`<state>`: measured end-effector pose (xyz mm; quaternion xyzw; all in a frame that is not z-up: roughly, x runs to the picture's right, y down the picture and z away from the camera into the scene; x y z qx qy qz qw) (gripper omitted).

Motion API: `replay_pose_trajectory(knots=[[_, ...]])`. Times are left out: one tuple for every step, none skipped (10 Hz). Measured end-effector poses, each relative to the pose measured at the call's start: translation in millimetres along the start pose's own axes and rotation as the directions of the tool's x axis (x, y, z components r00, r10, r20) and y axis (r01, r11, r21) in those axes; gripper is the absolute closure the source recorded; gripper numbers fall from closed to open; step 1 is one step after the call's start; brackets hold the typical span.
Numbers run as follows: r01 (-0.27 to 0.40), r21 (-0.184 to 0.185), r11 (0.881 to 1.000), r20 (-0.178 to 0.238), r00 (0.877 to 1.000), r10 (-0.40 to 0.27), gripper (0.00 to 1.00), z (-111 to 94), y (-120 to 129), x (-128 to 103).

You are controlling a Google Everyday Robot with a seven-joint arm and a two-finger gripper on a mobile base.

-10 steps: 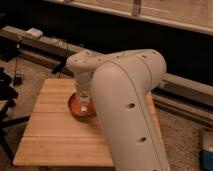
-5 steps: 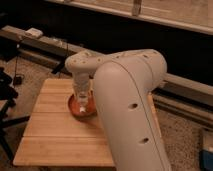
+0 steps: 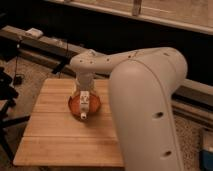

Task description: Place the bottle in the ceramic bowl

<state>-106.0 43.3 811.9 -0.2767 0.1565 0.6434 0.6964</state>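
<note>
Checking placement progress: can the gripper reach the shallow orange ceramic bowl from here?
Probably yes: the gripper hangs directly above the orange ceramic bowl on the wooden table.

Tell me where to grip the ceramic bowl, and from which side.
Grip the ceramic bowl by its thin raised rim on the left, descending from above. The end effector hangs over the middle, and the arm crowds the right.

Wooden slatted table (image 3: 55,135), dark floor (image 3: 30,75)
</note>
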Motion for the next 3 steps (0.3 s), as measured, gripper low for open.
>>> replay_pose_trajectory(knots=[[-0.007,0.001,1.0,0.01,1.0,0.007,0.2,-5.1,-5.7,1.5],[-0.002,-0.002,1.0,0.008,1.0,0.002,0.2,-4.3,-1.1,2.2],[-0.001,-0.003,1.0,0.008,1.0,0.001,0.2,-4.3,-0.4,2.4]])
